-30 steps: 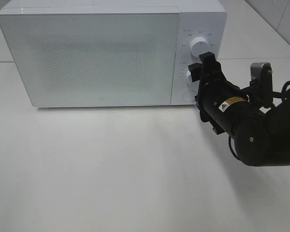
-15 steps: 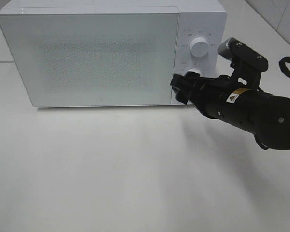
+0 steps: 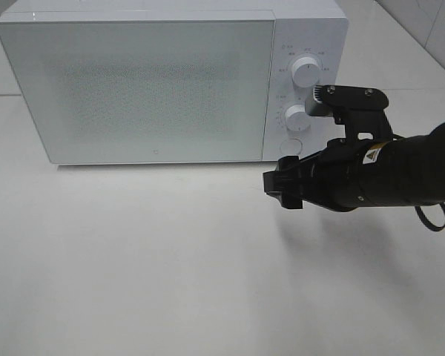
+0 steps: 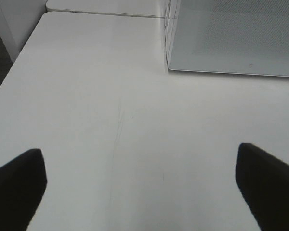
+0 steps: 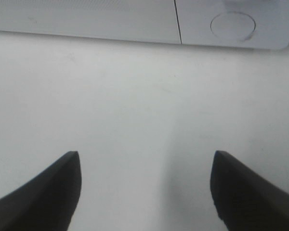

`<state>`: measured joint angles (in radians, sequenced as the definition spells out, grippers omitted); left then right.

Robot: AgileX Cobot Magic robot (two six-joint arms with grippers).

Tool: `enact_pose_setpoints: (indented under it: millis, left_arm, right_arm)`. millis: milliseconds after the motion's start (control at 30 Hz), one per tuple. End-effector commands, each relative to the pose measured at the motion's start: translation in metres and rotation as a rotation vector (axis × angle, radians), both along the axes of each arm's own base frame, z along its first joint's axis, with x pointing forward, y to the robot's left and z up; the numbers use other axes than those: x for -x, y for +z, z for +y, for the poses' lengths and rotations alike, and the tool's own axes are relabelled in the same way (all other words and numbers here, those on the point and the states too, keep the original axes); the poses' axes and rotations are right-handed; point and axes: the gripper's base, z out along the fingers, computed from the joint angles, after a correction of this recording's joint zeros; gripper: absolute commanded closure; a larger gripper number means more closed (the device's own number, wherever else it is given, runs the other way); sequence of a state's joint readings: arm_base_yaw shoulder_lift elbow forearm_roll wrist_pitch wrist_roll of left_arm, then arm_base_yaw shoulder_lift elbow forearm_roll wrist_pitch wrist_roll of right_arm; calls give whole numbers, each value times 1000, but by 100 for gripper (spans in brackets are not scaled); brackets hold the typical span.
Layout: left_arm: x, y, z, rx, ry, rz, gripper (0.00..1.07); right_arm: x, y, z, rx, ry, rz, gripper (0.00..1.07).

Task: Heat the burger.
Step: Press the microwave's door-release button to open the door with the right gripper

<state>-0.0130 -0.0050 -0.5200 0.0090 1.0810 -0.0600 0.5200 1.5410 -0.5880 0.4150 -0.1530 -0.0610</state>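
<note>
The burger is out of view; the white microwave (image 3: 156, 81) stands at the back with its frosted door shut. My right gripper (image 3: 282, 189) is open and empty, low over the table in front of the microwave's control panel, below the round button (image 3: 290, 147). In the right wrist view its two dark fingertips (image 5: 48, 185) stand wide apart over bare table, with the door's lower edge and the round button (image 5: 232, 24) ahead. My left gripper (image 4: 139, 185) is open and empty over the table left of the microwave (image 4: 231, 36).
Two white knobs (image 3: 305, 71) sit on the microwave's panel, the lower one (image 3: 297, 117) just above my right arm. The white table (image 3: 133, 252) stretches in front. The table's left edge (image 4: 14, 62) drops to a dark floor.
My right arm has swung down and left from the knobs, past the panel, and now sits low in front of the microwave's lower right corner. The microwave has not moved.
</note>
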Motion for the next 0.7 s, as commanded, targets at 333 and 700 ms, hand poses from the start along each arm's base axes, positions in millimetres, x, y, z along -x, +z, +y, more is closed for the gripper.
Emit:
enact_pose_setpoints:
  millis: [333, 700]
  left_arm:
    - [2, 0, -1, 8, -1, -27, 5]
    - [2, 0, -1, 8, -1, -27, 5]
  right_arm:
    - [23, 49, -14, 109, 172, 193, 35]
    - [63, 103, -37, 104, 165, 97, 35]
